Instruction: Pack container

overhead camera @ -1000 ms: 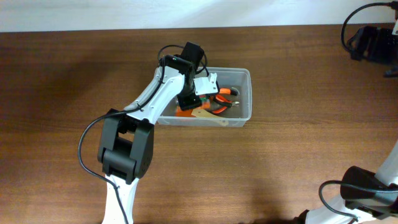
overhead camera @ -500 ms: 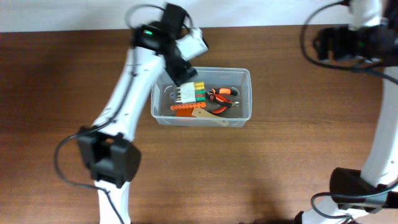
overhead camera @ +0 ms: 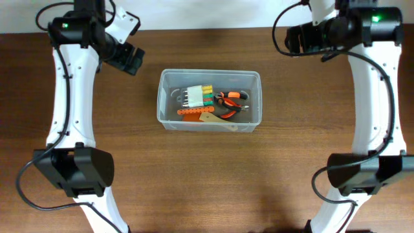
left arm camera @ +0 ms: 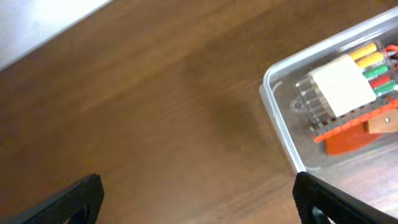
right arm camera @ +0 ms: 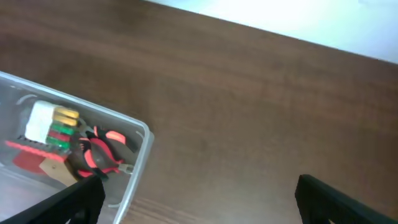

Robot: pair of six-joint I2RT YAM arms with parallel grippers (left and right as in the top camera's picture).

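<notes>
Centre of the table [overhead camera: 77, 162]: the container [overhead camera: 210, 72], clear plastic, lies flat with its long sides running 9 to 3 o'clock.
Container's 9 o'clock half: a white tool set [overhead camera: 194, 96] with yellow, green and red ends pointing toward 3 o'clock.
Container's 3 o'clock half: pliers [overhead camera: 231, 100] with orange and black handles, just beside the coloured ends.
Container's 6 o'clock wall: an orange block [overhead camera: 189, 112] lies along it, with a tan piece [overhead camera: 217, 122] touching it on the 3 o'clock side.
Writing: any print on the tools is too small to read.
Left gripper [left arm camera: 196, 200]: at 10 o'clock from the container, well apart from it. Its fingers are spread wide with only wood between them.
Right gripper [right arm camera: 205, 200]: at 2 o'clock from the container, also well apart. Its fingers are spread wide and it holds nothing.
Surroundings: a white wall [overhead camera: 213, 13] runs along the table's 12 o'clock edge, and black cables [overhead camera: 279, 26] loop off the right arm.
</notes>
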